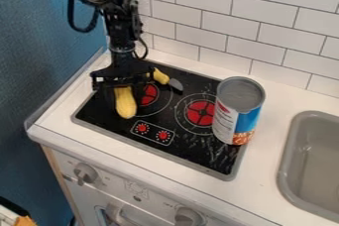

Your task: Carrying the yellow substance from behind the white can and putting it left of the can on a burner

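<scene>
The black gripper (124, 91) hangs low over the left part of the black stove top. Directly below and in front of it is an elongated yellow thing (125, 104), its upper end hidden by the gripper and its lower end pointing to the front edge. Whether this yellow thing touches the stove cannot be made out. A can (237, 112) with a grey top and a white, blue and orange side stands upright at the stove's right side. It stands apart from the gripper, beside the right red burner (200, 113). The left red burner (149, 94) is partly covered by the gripper.
A yellow-handled knife (175, 84) with a grey blade lies behind the left burner. Printed red controls (153, 132) are at the stove's front. A grey sink (285, 170) is at the right, a tiled wall (265, 17) behind, and a blue wall (39, 51) at the left.
</scene>
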You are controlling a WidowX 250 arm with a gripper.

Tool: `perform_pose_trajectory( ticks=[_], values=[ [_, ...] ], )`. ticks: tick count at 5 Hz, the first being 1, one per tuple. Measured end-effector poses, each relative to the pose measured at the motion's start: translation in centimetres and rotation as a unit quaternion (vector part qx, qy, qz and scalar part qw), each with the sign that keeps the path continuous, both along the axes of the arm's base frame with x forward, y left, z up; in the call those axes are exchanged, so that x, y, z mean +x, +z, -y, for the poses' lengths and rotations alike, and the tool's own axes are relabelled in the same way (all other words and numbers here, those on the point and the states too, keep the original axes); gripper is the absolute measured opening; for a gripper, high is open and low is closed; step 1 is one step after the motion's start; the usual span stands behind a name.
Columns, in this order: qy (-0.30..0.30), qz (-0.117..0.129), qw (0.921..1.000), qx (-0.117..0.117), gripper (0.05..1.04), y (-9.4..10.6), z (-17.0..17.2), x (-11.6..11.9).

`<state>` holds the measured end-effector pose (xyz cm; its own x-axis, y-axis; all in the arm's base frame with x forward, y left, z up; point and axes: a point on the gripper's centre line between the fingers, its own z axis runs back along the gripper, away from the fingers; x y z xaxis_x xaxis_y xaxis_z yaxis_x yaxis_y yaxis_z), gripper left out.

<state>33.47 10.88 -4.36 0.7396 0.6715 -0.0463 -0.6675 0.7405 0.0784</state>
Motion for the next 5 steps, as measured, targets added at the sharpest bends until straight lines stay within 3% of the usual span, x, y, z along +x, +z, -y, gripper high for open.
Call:
perform_pose_trajectory(
  ticks=[1,2,4,5],
  values=[
    [0.005,0.002,1.0000,-0.005,0.719,-0.04,0.13,0.14],
    [0.021,-0.003,0.9998,0.002,0.955,0.01,-0.02,-0.02],
    [0.006,-0.015,0.9998,0.008,0.989,0.17,0.14,-0.14],
    [-0.015,-0.042,0.9988,0.020,0.991,0.62,0.75,-0.44]
  ],
)
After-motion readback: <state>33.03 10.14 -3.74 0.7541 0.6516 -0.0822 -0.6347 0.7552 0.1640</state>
